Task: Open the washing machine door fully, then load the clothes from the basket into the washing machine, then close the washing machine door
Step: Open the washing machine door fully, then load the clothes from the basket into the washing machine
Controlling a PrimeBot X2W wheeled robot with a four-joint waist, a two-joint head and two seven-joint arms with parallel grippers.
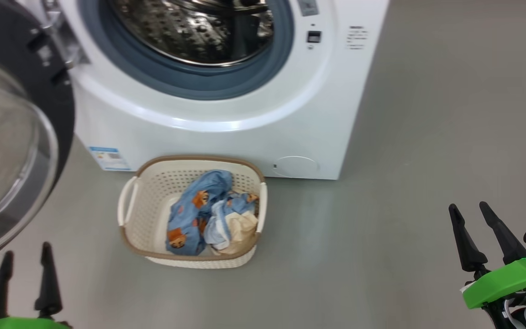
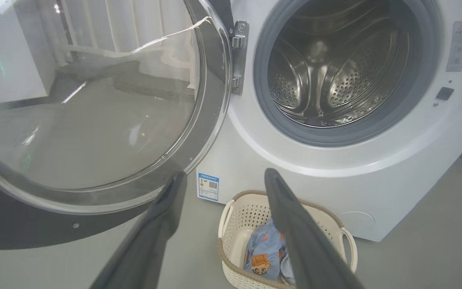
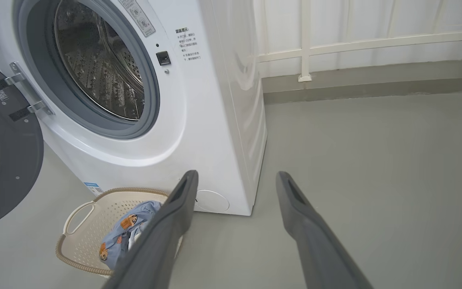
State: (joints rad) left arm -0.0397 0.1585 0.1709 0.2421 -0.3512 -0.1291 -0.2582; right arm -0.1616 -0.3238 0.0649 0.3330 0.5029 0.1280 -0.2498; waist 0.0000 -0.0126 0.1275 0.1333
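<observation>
The washing machine door [image 1: 12, 151] stands wide, left fingers [image 1: 47, 274] and right fingers [image 1: 465, 242] spread and empty, the clothes [image 1: 199, 210] heaped in the basket [image 1: 199, 160] on the floor just before the washing machine [image 1: 244, 114], so dip deep, pinch mid-heap, lift clear of the rim!

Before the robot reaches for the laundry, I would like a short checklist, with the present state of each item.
1. Round black-ringed glass washing machine door swung clear of the opening: ok.
2. Perforated steel drum free of laundry: ok.
3. Light-blue printed clothes lying in cream plastic basket: ok.
4. Basket upright on grey floor before white machine: ok.
5. Left gripper open, holding nothing: ok.
6. Right gripper open, holding nothing: ok.
</observation>
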